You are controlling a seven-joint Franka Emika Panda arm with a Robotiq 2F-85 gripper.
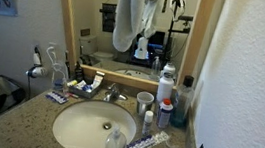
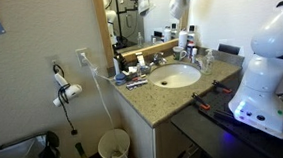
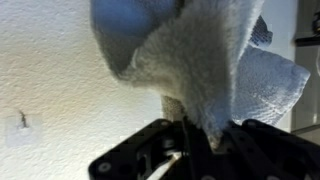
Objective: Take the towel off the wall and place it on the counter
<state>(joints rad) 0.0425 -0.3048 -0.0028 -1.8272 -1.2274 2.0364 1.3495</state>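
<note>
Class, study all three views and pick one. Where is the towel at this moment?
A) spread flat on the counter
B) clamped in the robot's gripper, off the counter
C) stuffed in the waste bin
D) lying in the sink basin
B: in the wrist view the towel is bunched between the fingers of the gripper, and in an exterior view no towel lies on the counter or in the sink basin.

One towel (image 3: 190, 60), one sink (image 1: 76, 128), perhaps four bottles (image 1: 183, 102).
</note>
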